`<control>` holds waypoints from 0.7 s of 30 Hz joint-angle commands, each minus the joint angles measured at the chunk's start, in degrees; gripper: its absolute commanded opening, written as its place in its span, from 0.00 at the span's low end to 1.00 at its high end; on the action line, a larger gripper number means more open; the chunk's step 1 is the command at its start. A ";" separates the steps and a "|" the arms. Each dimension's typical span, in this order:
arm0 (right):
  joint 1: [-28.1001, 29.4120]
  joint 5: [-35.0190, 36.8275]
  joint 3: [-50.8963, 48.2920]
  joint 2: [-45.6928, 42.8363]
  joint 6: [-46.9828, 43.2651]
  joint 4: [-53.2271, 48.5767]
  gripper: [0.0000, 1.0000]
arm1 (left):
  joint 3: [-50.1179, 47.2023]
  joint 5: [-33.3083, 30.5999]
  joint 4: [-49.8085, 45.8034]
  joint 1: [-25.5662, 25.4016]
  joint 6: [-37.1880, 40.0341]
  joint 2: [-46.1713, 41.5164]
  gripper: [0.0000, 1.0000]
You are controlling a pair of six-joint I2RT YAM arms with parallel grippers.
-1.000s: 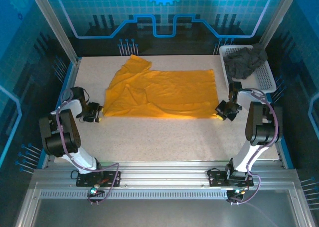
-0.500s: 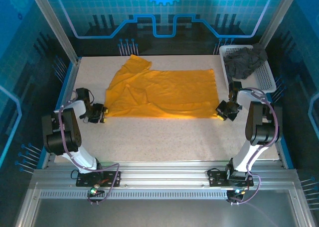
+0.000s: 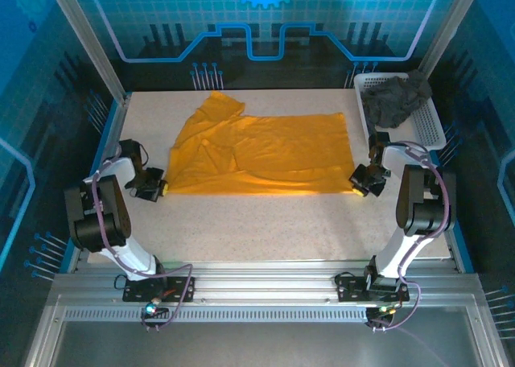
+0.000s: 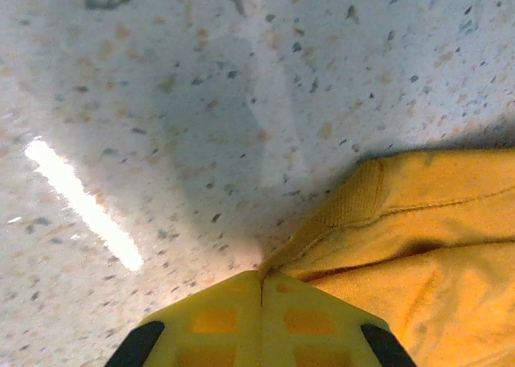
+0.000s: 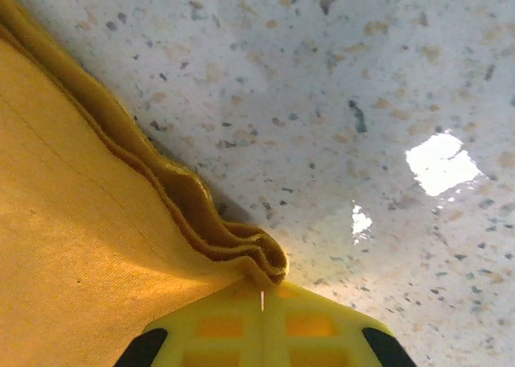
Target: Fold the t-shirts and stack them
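Top view: orange t-shirt [image 3: 261,154] lies spread on the table [image 3: 265,222], centre to far, mostly flat. One sleeve sticks out toward the far left, and there are wrinkles across the left half. Near hem runs roughly straight, left to right.

Grey t-shirt [image 3: 398,97] sits crumpled in the white basket [image 3: 435,127] at the far right corner, well apart from the orange one.

Left gripper [image 3: 161,188] is down at the near-left corner of the orange t-shirt. Right gripper [image 3: 360,182] is down at its near-right corner. Both are low at the table, and from up here I can't tell how the jaws stand.

Left wrist: left gripper [image 4: 260,280] has its yellow fingers pressed together, no gap at the tips. The orange t-shirt [image 4: 418,246] comes in from the right, and its hemmed corner tapers straight into the seam between the tips, so it's pinched on that corner. Speckled table [image 4: 161,101] is bare to the left and far side.

Right wrist: right gripper [image 5: 261,296] is also fully closed, tips together. The orange t-shirt [image 5: 72,246] covers the left side. Its doubled hem edge runs diagonally down to the tips and bunches into a small fold right there, clamped between them. Table [image 5: 378,101] is bare to the right, with glare spots on it.
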 commanded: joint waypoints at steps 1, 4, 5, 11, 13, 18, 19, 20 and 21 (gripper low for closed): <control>0.64 2.96 -0.74 -2.53 -1.21 -4.41 0.00 | -0.66 -2.45 -5.26 0.88 2.77 -3.01 0.00; 0.70 3.84 -1.81 -4.25 -1.32 -6.51 0.00 | -2.10 -3.18 -6.80 1.02 3.09 -5.39 0.00; 0.69 4.13 -2.29 -4.89 -1.22 -7.23 0.00 | -2.54 -3.31 -7.42 1.00 3.17 -6.17 0.00; 0.85 4.77 -6.96 -10.18 0.72 -10.60 0.00 | -7.58 -5.67 -11.51 1.07 3.36 -13.10 0.01; 0.98 4.53 -9.06 -11.95 1.74 -11.12 0.00 | -9.80 -6.65 -12.16 1.05 3.06 -15.55 0.04; 1.34 3.12 -14.16 -13.48 3.56 -9.43 0.00 | -13.73 -6.79 -10.32 0.97 2.35 -16.67 0.07; 1.35 2.79 -14.55 -12.88 3.78 -8.94 0.00 | -14.15 -6.75 -9.55 1.00 2.17 -16.06 0.08; 1.34 2.61 -14.82 -12.22 3.86 -8.64 0.00 | -14.31 -6.91 -8.93 1.00 2.03 -15.54 0.08; 1.38 2.40 -14.85 -11.50 3.75 -8.15 0.00 | -14.32 -7.21 -8.24 1.07 1.98 -14.91 0.09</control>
